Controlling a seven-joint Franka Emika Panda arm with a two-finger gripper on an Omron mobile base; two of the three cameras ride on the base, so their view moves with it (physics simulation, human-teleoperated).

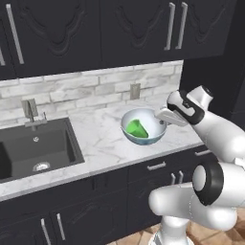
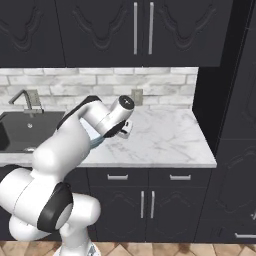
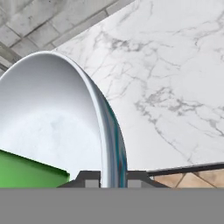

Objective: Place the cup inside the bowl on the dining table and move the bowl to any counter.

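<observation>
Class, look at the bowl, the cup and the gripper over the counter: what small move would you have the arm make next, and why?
Probably lower the bowl gently, then open. The gripper is shut on the bowl's rim, one finger each side; the cup lies inside and the bowl is at the counter, though whether it already rests there is unclear.

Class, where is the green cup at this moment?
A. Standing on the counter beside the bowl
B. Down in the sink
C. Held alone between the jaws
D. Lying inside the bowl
D: the cup lies tipped on its side inside the bowl, which sits over the counter right of the sink.
</observation>
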